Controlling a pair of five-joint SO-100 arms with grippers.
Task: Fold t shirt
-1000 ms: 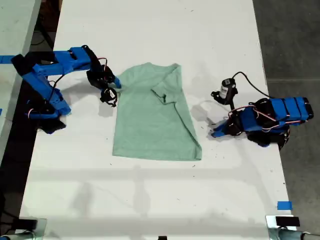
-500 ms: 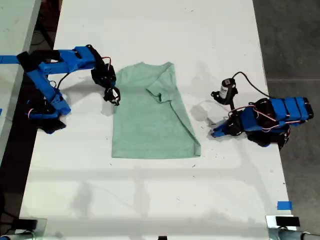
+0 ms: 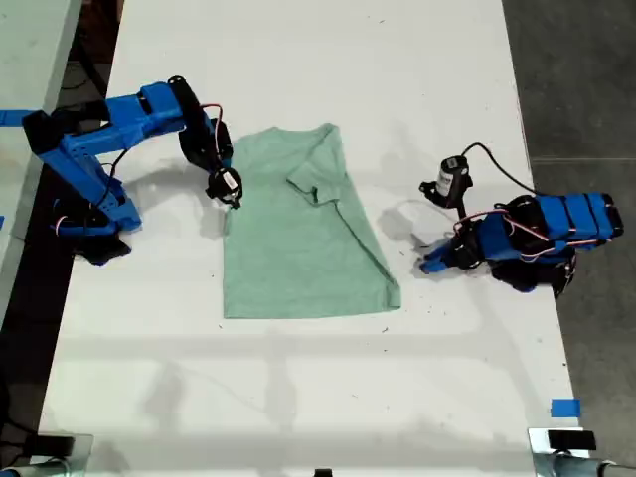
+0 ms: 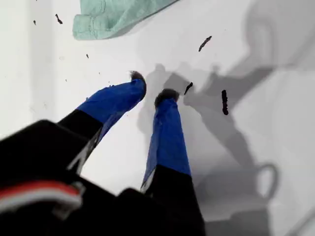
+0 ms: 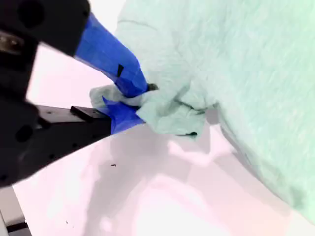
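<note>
On white counter [image 3: 298, 60]: t shirt [image 3: 298, 238], one sleeve already folded inward. My second end effector [image 5: 140, 98] pinches the other sleeve, presumably to fold it over; my first end effector [image 4: 150, 91] rests slightly parted, empty.

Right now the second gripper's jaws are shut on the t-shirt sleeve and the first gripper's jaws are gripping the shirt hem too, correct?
Half right. My second gripper is shut on a bunched sleeve of the t-shirt. But my first gripper holds nothing: the first wrist view shows its jaws parted over the bare white table, with the shirt edge lying clear beyond the tips.
</note>
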